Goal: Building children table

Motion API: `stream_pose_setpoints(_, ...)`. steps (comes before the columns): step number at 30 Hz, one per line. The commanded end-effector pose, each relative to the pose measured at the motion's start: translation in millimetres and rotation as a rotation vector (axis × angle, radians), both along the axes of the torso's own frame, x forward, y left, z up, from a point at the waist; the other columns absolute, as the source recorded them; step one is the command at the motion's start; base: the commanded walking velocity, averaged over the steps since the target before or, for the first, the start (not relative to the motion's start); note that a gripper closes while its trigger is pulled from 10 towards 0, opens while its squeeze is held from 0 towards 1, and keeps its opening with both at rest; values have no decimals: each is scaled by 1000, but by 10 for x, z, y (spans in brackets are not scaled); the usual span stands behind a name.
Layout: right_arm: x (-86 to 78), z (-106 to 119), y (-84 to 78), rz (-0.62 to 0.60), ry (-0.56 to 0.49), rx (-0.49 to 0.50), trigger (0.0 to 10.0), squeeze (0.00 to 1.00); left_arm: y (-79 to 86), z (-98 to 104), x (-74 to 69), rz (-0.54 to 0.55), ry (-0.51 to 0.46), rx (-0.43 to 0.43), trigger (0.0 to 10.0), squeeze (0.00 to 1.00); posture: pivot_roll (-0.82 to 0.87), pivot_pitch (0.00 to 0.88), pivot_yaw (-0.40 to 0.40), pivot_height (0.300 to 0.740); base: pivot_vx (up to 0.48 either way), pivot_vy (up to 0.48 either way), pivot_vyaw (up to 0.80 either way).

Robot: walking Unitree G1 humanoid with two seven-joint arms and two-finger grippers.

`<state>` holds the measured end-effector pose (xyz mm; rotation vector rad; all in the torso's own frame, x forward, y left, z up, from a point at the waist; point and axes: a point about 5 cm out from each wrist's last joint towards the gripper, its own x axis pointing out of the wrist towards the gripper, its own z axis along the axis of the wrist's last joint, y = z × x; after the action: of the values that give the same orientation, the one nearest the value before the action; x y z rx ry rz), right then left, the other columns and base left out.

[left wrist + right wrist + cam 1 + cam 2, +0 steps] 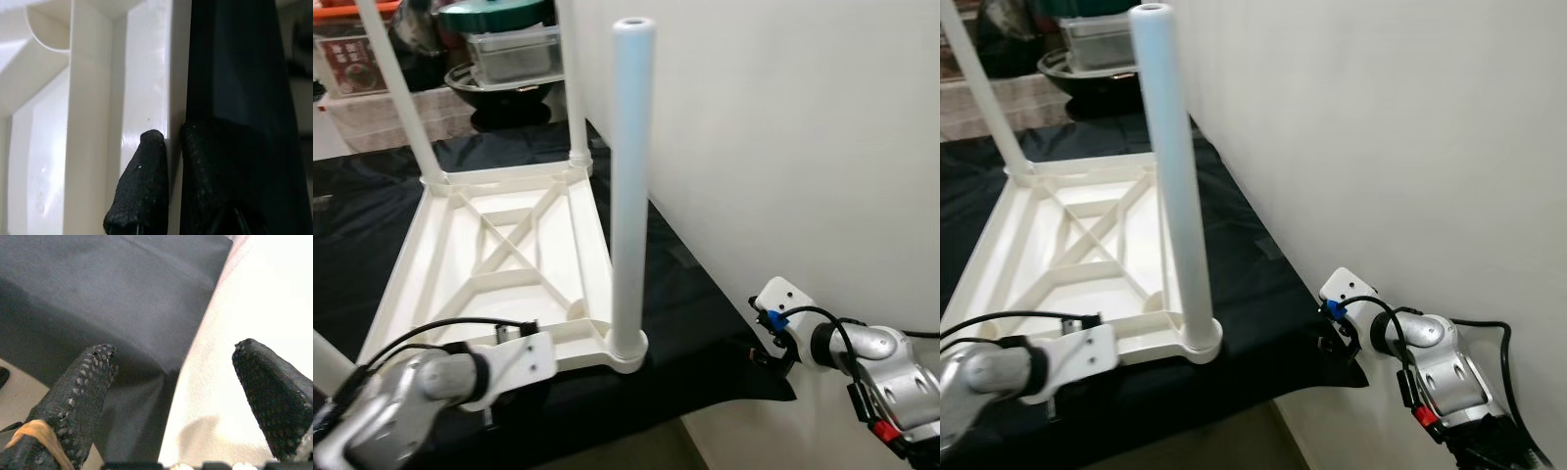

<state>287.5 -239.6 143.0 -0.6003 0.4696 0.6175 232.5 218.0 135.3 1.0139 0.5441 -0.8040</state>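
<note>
A white plastic children's table [499, 245] lies upside down on a black cloth [675, 294]. One white leg [631, 196] stands upright in its near right corner socket. Two more legs [396, 93] rise from the far corners. My left arm [431, 387] reaches the table's near edge. In the left wrist view, my left gripper [173, 134] is shut on the thin white rim [146, 88] of the tabletop. My right arm [862, 362] is low on the right by the cloth's corner. My right gripper [181, 367] is open, with only cloth and wall between its fingers [83, 387].
A white wall [783, 127] runs close along the right side of the cloth. At the back stand a clear box with a green lid [509, 39] and a dark bowl [499, 88]. The cloth's front edge drops to a beige floor [636, 455].
</note>
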Motion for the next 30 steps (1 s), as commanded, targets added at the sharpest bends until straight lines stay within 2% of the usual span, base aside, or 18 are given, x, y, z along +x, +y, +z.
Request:
stream_pose_setpoints(1, -8, -15, 11, 13, 7, -8, 10000, 408, 393, -126, -80, 120, 70, 122, 1725, 0, -85, 77, -43, 740, 0, 0, 0)
stream_pose_setpoints(2, -8, -15, 11, 13, 7, -8, 10000, 408, 393, -126, -80, 120, 70, 122, 1725, 0, -85, 77, -43, 740, 0, 0, 0)
stream_pose_setpoints(3, -2, -12, 7, 13, 7, -8, 10000, 400, 492, -156, -173, 107, 110, 144, 3608, 0, -81, 80, -45, 740, 0, 0, 0)
stream_pose_setpoints(4, 3, -11, 5, 12, 7, -9, 10000, 400, 561, -173, -241, 95, 140, 158, 3608, 0, -81, 80, -45, 740, 0, 0, 0)
stream_pose_setpoints(5, 3, -11, 5, 12, 7, -9, 10000, 400, 561, -173, -241, 95, 140, 158, 3608, 0, -81, 80, -45, 740, 0, 0, 0)
stream_pose_setpoints(6, 8, -9, 0, 11, 7, -10, 10000, 388, 691, -186, -308, 100, 166, 196, 9255, 0, -77, 83, -45, 740, 0, 0, 0)
stream_pose_setpoints(7, 8, -9, 0, 11, 7, -10, 10000, 388, 691, -186, -308, 100, 166, 196, 9255, 0, -77, 83, -45, 740, 0, 0, 0)
stream_pose_setpoints(8, 6, -13, -2, 10, 9, -9, 10000, 384, 878, -185, -350, 125, 171, 263, 10000, 0, -74, 85, -44, 740, 0, 0, 0)
stream_pose_setpoints(10, 6, -13, -2, 10, 9, -9, 10000, 384, 878, -185, -350, 125, 171, 263, 10000, 0, -74, 85, -44, 740, 0, 0, 0)
stream_pose_setpoints(11, 0, -21, -2, 11, 12, -12, 10000, 380, 1056, -163, -362, 157, 154, 326, 10000, 0, -75, 85, -44, 740, 0, 0, 0)
stream_pose_setpoints(14, 0, -21, -2, 11, 12, -12, 10000, 380, 1056, -163, -362, 157, 154, 326, 10000, 0, -75, 85, -44, 740, 0, 0, 0)
stream_pose_setpoints(15, -5, -26, -2, 12, 14, -14, 10000, 380, 1171, -142, -370, 178, 140, 367, 10000, 0, -76, 86, -43, 740, 0, 0, 0)
stream_pose_setpoints(18, -21, -38, -9, 12, 20, -19, 10000, 369, 1639, -54, -373, 311, 63, 572, 10000, 0, -83, 87, -43, 740, 0, 0, 0)
stream_pose_setpoints(22, -21, -38, -9, 12, 20, -19, 10000, 369, 1639, -54, -373, 311, 63, 572, 10000, 0, -83, 87, -43, 740, 0, 0, 0)
stream_pose_setpoints(23, -24, -38, -12, 13, 21, -20, 10000, 369, 1713, -33, -390, 329, 53, 605, 10000, 0, -83, 87, -43, 740, 0, 0, 0)
stream_pose_setpoints(28, -24, -34, -16, 13, 20, -21, 10000, 365, 1730, -33, -393, 347, 45, 602, 10000, 0, -86, 87, -42, 740, 0, 0, 0)
stream_pose_setpoints(29, -22, -30, -19, 13, 19, -21, 10000, 365, 1703, -46, -392, 361, 43, 558, 10000, 1000, -86, 85, -46, 740, 0, 0, 0)
stream_pose_setpoints(30, -22, -30, -19, 13, 19, -21, 10000, 365, 1703, -46, -392, 361, 43, 558, 10000, 1000, -86, 85, -46, 740, 0, 0, 0)
